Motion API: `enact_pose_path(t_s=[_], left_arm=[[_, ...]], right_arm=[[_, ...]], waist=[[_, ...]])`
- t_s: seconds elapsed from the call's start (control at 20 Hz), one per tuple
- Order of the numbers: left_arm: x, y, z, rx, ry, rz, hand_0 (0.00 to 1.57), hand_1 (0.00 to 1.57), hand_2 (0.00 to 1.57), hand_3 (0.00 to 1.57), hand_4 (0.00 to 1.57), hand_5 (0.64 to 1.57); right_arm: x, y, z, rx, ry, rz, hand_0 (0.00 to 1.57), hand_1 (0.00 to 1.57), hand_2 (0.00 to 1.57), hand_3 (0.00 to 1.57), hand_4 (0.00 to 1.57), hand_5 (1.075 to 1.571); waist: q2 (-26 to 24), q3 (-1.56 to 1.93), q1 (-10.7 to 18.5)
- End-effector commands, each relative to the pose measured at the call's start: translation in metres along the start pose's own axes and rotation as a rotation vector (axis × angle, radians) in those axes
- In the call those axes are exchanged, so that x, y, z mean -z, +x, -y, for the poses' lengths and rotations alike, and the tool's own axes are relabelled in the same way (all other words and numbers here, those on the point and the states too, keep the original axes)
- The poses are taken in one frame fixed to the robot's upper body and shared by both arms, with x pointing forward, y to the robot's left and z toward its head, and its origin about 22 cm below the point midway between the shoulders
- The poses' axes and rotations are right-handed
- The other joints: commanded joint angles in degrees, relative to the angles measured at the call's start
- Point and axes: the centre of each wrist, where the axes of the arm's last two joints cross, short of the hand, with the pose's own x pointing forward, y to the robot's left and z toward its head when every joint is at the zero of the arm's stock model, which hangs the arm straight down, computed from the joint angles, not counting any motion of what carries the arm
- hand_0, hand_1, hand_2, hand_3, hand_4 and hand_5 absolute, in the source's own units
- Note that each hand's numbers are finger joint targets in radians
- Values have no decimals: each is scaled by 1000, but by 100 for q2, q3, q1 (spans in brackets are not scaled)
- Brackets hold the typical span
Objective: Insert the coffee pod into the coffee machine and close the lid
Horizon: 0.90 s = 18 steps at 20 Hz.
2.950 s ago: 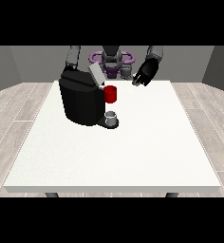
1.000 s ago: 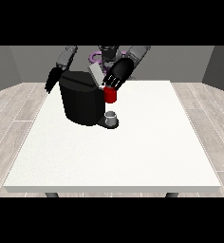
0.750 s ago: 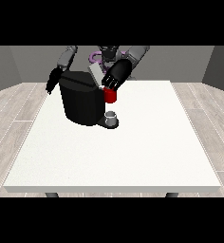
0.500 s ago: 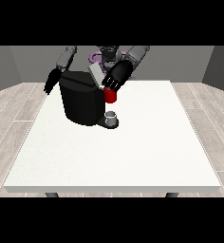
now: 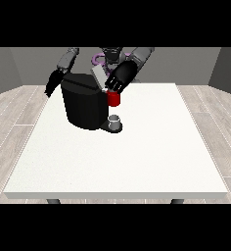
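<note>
The black coffee machine stands on the white table, towards its far left. Its grey lid is tilted up over the top. The hand at the view's right hovers at the machine's top front edge, right beside the lid and just above a red thing at the machine. A small grey thing sits on the machine's base below the red thing. Down past the machine's far left corner hangs the hand at the view's left, fingers straight and holding nothing.
The robot's torso is behind the machine at the table's far edge. White tabletop stretches to the right of the machine and towards the camera. The front edge is near the view's bottom.
Over three seconds the hand at the view's right moved left to the machine's top. The other hand came out to the machine's left side. In the last second both barely moved.
</note>
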Motion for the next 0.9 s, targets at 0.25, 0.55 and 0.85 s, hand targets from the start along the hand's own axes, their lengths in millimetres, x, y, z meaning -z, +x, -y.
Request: enact_pose_path(t_s=[0.25,0.55,0.85], left_arm=[[-8,-7,-16,130,83,-25,1209,1209,1228,1132,0,1571],[1,1,9,189,30,-1,1160,1160,1178,1050,0,1571],[-12,-38,12,116,76,-21,1110,1110,1129,973,0,1571]], right_arm=[[2,4,11,-20,0,38,0,0,0,0,0,1571],[-1,-2,-1,11,-28,14,0,0,0,0,0,1571],[-11,10,-6,-2,2,-23,0,0,0,0,0,1571]], waist=[[231,1,-135],[124,1,26],[70,-5,-236]])
